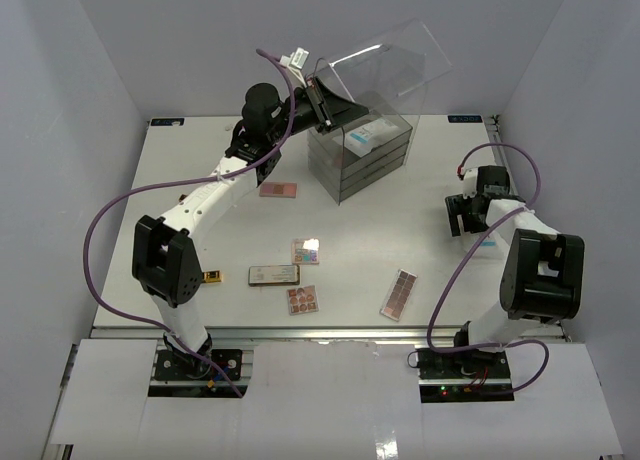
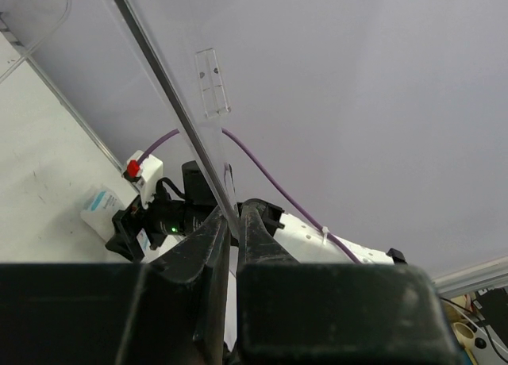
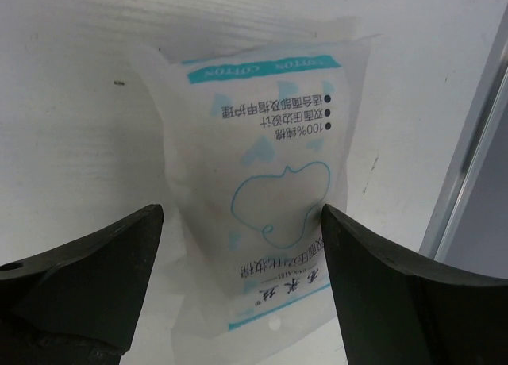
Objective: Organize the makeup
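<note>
My left gripper [image 1: 321, 102] is shut on the edge of the clear lid [image 1: 392, 65] of the plastic drawer box [image 1: 358, 167] and holds it raised; in the left wrist view the fingers [image 2: 232, 222] pinch the lid's edge [image 2: 171, 95]. My right gripper [image 1: 468, 223] is open at the right of the table, its jaws on either side of a white-and-light-blue packet [image 3: 262, 182] lying flat. Another packet [image 1: 375, 133] lies in the box's top. Eyeshadow palettes [image 1: 278, 190] [image 1: 305, 250] [image 1: 303, 300] [image 1: 400, 295], a grey compact [image 1: 273, 274] and a black-gold tube [image 1: 212, 276] lie on the table.
The drawer box stands at the back centre with its lid tilted up and back. Grey walls enclose the table on three sides. The left arm stretches diagonally over the table's left half. The right table edge [image 3: 468, 167] runs close beside the packet.
</note>
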Robot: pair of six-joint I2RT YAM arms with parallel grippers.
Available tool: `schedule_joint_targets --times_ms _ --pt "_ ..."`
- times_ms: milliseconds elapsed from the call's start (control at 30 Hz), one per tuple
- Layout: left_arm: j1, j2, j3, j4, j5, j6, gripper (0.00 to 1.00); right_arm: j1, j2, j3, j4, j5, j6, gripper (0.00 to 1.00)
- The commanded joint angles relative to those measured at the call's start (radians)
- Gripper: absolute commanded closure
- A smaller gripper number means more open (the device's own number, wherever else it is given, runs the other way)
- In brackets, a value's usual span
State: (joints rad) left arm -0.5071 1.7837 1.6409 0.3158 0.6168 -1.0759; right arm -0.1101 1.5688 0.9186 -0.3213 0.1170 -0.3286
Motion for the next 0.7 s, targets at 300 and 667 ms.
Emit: schedule_joint_targets --times_ms 300,667 --pt "0.032 -0.121 -0.028 0.115 -0.017 0.026 0.94 -0.005 -0.055 0.006 0.071 -0.102 -0.093 0.8" --pt "0.035 -0.102 0.009 0.119 -0.015 0.011 0.94 0.181 -0.275 0.089 -0.12 -0.512 -0.606 0.89"
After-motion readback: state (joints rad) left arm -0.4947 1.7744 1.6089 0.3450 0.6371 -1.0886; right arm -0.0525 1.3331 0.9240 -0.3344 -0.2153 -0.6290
